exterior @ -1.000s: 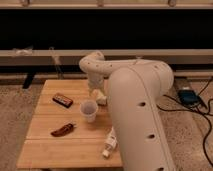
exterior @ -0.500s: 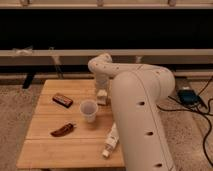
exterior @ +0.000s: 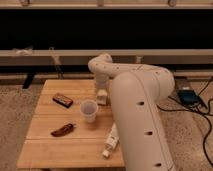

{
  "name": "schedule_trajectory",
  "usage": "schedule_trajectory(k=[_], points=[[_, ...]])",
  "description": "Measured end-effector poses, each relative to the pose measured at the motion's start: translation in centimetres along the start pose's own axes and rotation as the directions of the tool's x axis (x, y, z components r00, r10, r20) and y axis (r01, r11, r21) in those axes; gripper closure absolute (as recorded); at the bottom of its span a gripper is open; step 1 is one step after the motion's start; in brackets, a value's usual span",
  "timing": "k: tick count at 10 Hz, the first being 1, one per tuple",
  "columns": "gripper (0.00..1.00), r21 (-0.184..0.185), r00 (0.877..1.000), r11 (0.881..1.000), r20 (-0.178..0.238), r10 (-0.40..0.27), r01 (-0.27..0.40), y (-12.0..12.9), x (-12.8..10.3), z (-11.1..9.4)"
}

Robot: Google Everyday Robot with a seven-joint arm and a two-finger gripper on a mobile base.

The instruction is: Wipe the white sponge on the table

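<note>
Gripper [exterior: 101,89]: down at sponge [exterior: 102,97], rear of table [exterior: 45,150]; whether it has hold, cannot tell.
Sponge: likely light, soft, squashy; grip across narrow sides.

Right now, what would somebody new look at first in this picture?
The big white robot arm fills the right front and bends over the wooden table. Its gripper points down at the white sponge on the far side. A see-through cup stands in the middle, and a white tube lies near the front edge.
</note>
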Motion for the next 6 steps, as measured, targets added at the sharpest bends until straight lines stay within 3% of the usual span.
schedule_trajectory(k=[4, 6], points=[[0.36, -0.029, 0.999, 1.000, -0.037, -0.005, 0.004, 0.0, -0.8, 1.9], [0.51, -0.030, 0.999, 1.000, -0.046, -0.010, 0.009, 0.6, -1.0, 2.4]])
